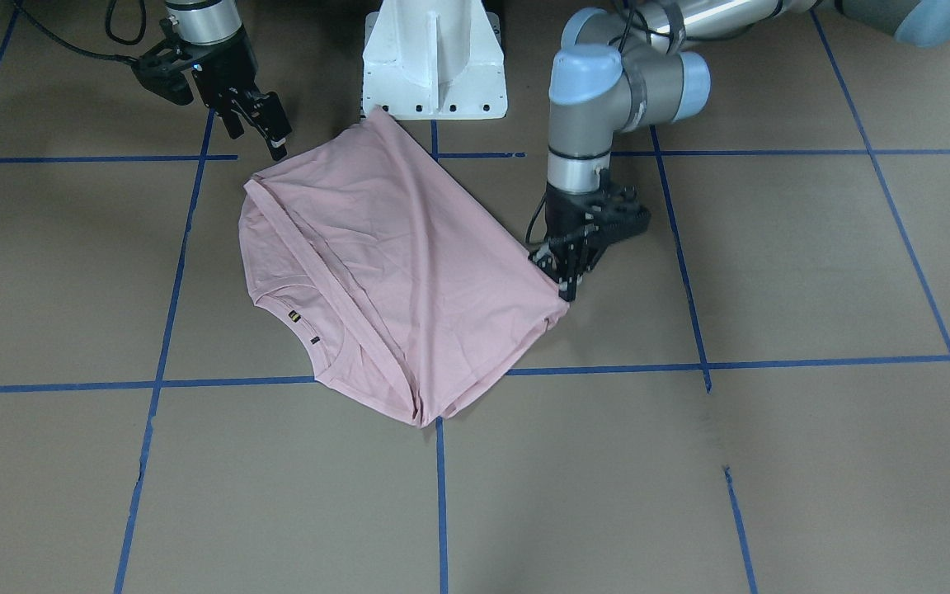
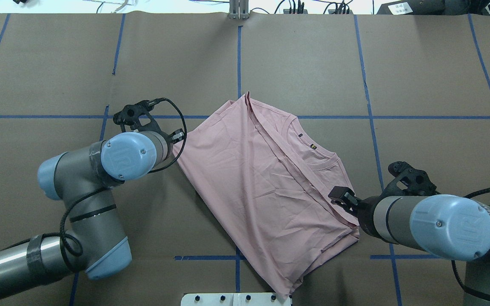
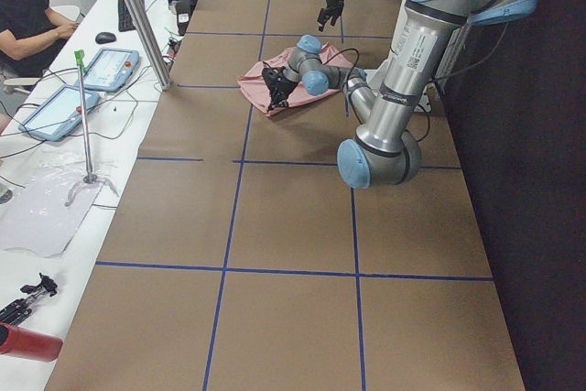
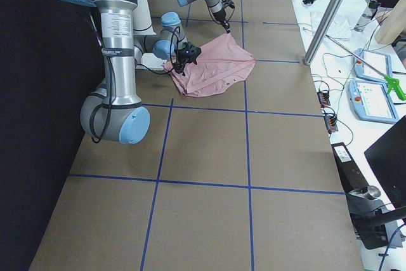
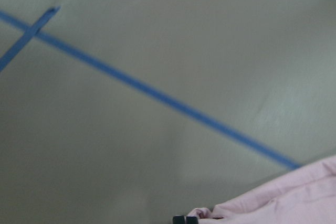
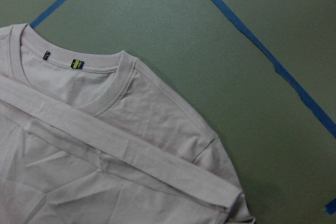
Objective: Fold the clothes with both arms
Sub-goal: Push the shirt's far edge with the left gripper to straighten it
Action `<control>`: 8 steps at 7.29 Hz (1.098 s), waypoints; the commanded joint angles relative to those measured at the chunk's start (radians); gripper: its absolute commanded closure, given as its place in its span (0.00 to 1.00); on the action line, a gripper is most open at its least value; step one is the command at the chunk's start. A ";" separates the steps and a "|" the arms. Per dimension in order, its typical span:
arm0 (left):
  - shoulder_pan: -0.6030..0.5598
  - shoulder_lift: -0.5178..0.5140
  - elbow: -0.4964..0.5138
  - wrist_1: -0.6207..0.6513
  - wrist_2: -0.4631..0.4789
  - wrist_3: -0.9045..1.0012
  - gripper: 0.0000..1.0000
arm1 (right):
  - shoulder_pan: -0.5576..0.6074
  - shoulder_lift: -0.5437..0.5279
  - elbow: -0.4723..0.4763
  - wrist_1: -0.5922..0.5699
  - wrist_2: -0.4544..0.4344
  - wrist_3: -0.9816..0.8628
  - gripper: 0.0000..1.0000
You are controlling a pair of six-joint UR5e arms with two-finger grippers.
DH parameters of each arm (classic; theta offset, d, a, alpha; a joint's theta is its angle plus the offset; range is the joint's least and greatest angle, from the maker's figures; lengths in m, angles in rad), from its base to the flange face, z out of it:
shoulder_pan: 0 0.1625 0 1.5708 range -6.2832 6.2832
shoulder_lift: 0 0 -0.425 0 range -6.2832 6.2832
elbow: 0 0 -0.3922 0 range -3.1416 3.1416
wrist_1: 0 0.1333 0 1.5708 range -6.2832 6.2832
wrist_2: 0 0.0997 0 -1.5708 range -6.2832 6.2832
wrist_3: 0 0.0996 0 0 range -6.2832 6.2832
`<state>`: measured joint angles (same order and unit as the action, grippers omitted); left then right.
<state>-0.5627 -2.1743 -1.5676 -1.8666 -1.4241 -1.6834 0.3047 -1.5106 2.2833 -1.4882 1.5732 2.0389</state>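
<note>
The pale pink T-shirt (image 1: 409, 272) lies folded over on the brown table, plain side up, with its collar and small tags (image 2: 313, 146) showing at one edge. It also shows in the overhead view (image 2: 262, 182) and the right wrist view (image 6: 105, 145). My left gripper (image 1: 567, 285) is low at the shirt's side corner and shut on the bunched cloth (image 5: 283, 203); it also shows in the overhead view (image 2: 180, 137). My right gripper (image 1: 256, 132) is open and empty, raised just above the shirt's shoulder edge (image 2: 340, 197). The printed front is hidden.
The white pedestal base (image 1: 434, 66) stands just behind the shirt's near corner. Blue tape lines (image 1: 442, 495) grid the brown table. A side bench with tablets (image 3: 110, 66), a metal pole (image 3: 137, 16) and a seated person lies beyond the far edge.
</note>
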 commanded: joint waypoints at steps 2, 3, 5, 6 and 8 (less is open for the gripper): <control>-0.135 -0.253 0.410 -0.203 0.014 0.065 1.00 | 0.001 0.003 0.005 0.002 0.001 0.000 0.00; -0.140 -0.286 0.540 -0.335 0.033 0.065 1.00 | -0.004 0.009 0.002 0.002 0.001 0.001 0.00; -0.143 -0.241 0.500 -0.364 0.028 0.073 0.59 | -0.009 0.140 -0.080 -0.001 -0.010 0.001 0.00; -0.138 -0.119 0.296 -0.356 0.024 0.073 0.57 | -0.007 0.255 -0.190 -0.003 -0.016 0.004 0.00; -0.134 0.004 0.098 -0.352 -0.025 0.065 0.57 | -0.016 0.346 -0.315 -0.003 -0.021 0.017 0.00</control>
<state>-0.6990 -2.2358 -1.3669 -2.2190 -1.4207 -1.6134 0.2940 -1.2296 2.0510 -1.4907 1.5556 2.0477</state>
